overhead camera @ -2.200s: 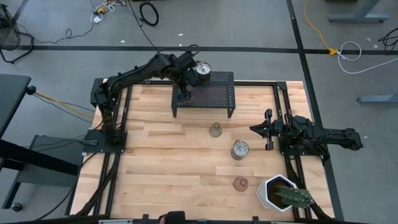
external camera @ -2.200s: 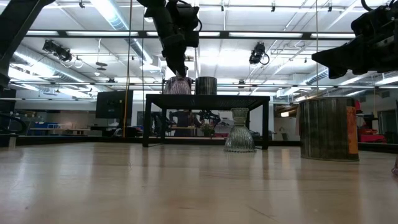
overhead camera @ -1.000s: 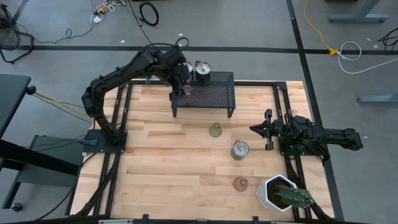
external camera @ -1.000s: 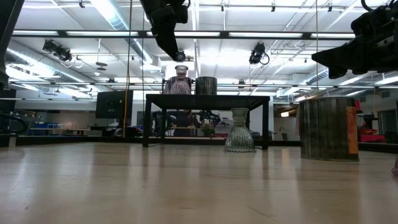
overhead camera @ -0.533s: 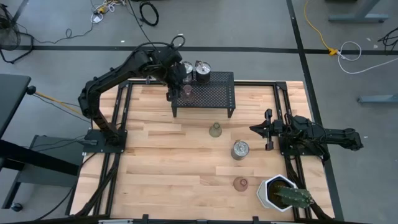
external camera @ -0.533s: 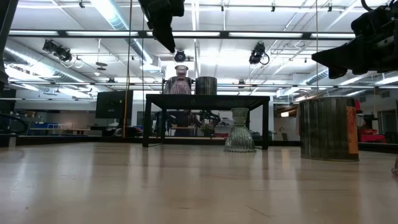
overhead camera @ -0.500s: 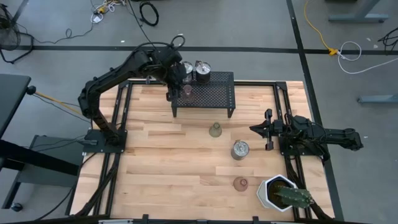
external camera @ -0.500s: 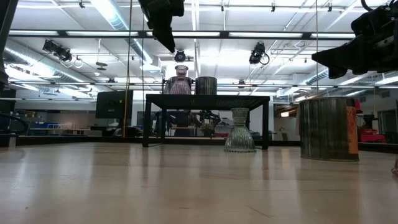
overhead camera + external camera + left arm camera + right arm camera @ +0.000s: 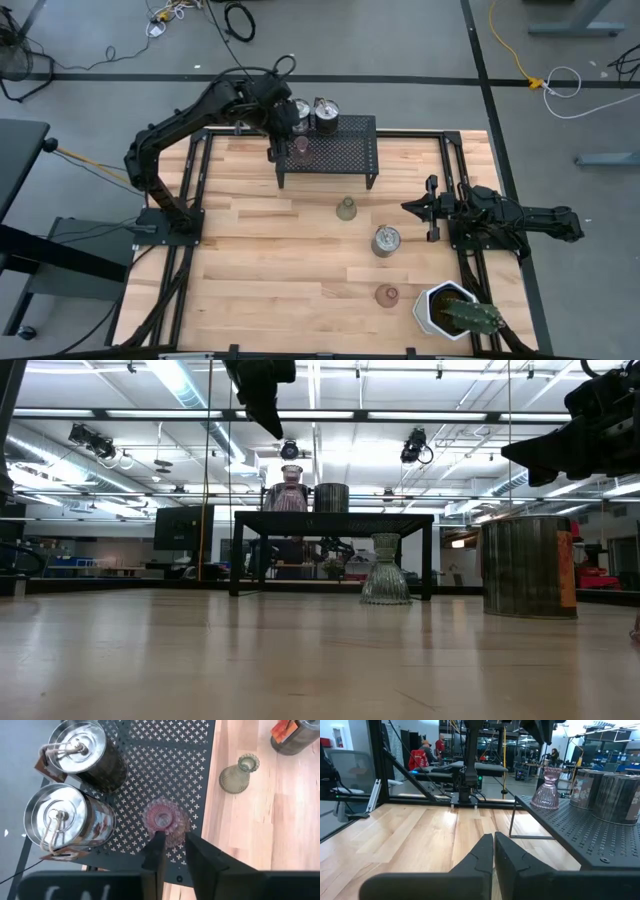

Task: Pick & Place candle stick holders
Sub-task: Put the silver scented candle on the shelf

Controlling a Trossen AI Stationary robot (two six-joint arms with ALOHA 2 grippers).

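Observation:
A pink glass candle stick holder stands on its foot on the black mesh rack, near the rack's left end. Two silvery can-like holders stand beside it at the rack's far left corner. My left gripper hangs above the pink holder, clear of it, its fingers a narrow gap apart with nothing between them. On the table stand an olive-green glass holder, a silvery holder and another pink one. My right gripper waits shut at the table's right side.
A white hexagonal pot with a cactus stands at the near right corner. The rack stands on legs at the table's far edge. Bare wood lies across the table's left half.
My left gripper has nearly closed above the pink holder, which stays standing on the rack. It has risen from the holder and drawn back a little toward the table's far left.

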